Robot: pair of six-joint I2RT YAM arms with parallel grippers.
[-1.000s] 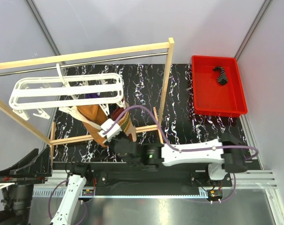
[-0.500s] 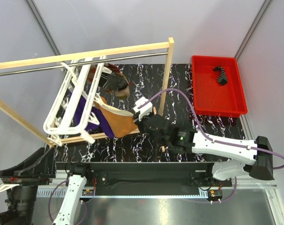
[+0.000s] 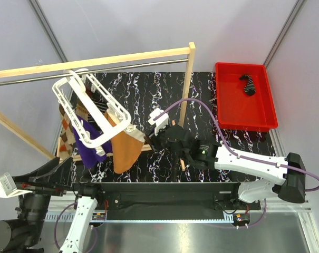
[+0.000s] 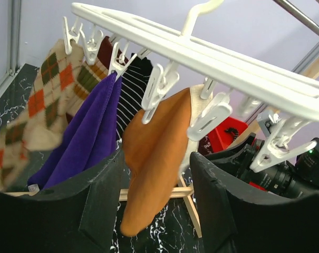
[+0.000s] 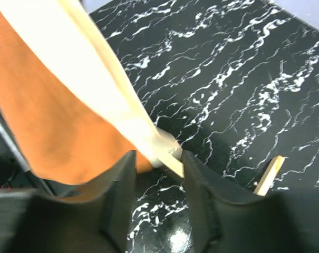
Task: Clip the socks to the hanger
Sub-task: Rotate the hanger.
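Three pale grey walls (image 3: 148,26) close in the black marble-patterned tabletop (image 3: 148,89), above which we see the large white plastic lattice hanger (image 4: 228,60) tilted, an orange-brown sock (image 3: 125,149) and a purple sock (image 3: 92,152) clipped beneath. One striped sock (image 3: 248,85) lies in the red plastic tray (image 3: 243,113). The left gripper (image 4: 156,158) gapes empty; the right gripper (image 5: 156,161) has its jaws parted around the orange-brown sock's cream trim.

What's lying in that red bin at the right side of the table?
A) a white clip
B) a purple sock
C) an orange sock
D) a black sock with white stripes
D: the top view shows a black sock with white stripes lying alone in the red bin.
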